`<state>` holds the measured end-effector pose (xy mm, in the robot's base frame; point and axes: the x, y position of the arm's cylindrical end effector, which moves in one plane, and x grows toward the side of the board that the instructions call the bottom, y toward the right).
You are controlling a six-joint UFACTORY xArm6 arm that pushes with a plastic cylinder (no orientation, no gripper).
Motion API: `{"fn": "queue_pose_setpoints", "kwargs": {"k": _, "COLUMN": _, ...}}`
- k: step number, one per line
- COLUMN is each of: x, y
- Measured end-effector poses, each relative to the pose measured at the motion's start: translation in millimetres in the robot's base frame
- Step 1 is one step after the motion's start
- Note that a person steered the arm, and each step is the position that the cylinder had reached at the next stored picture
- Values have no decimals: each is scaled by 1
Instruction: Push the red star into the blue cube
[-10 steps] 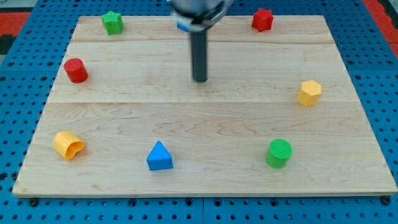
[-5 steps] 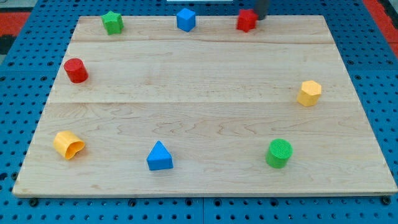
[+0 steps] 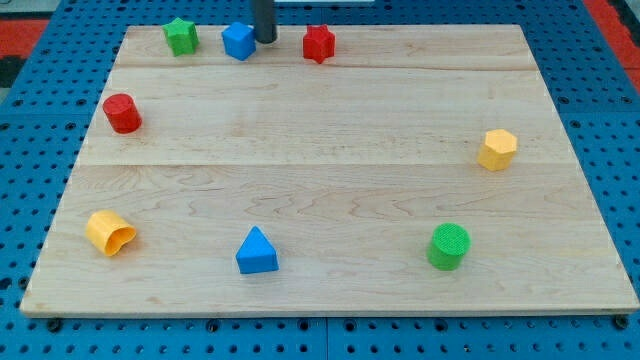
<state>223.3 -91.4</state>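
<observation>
The red star (image 3: 318, 43) lies near the view's top edge of the wooden board (image 3: 330, 170), a little left of centre. The blue cube (image 3: 238, 41) lies to its left, also at the top edge. My tip (image 3: 265, 39) stands between them, touching or almost touching the blue cube's right side, with a gap to the red star on its right. Only the lower part of the rod shows.
A green star (image 3: 181, 36) lies left of the blue cube. A red cylinder (image 3: 122, 113) is at the left, a yellow block (image 3: 109, 232) at lower left, a blue triangle (image 3: 256, 251) at the bottom, a green cylinder (image 3: 449, 246) at lower right, a yellow hexagon (image 3: 497, 149) at the right.
The red star has slid left along the top edge. The blue cube has also slid left, toward the green star. My tip moved from the red star's right to between the two blocks.
</observation>
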Motion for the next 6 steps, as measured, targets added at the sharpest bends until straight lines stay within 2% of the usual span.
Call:
{"fn": "queue_pose_setpoints", "kwargs": {"k": 1, "x": -28, "y": 18}}
{"fn": "queue_pose_setpoints", "kwargs": {"k": 2, "x": -30, "y": 73}}
{"fn": "queue_pose_setpoints", "kwargs": {"k": 3, "x": -30, "y": 178}}
{"fn": "queue_pose_setpoints", "kwargs": {"k": 4, "x": 3, "y": 211}}
{"fn": "queue_pose_setpoints", "kwargs": {"k": 5, "x": 15, "y": 149}}
{"fn": "queue_pose_setpoints", "kwargs": {"k": 6, "x": 9, "y": 76}}
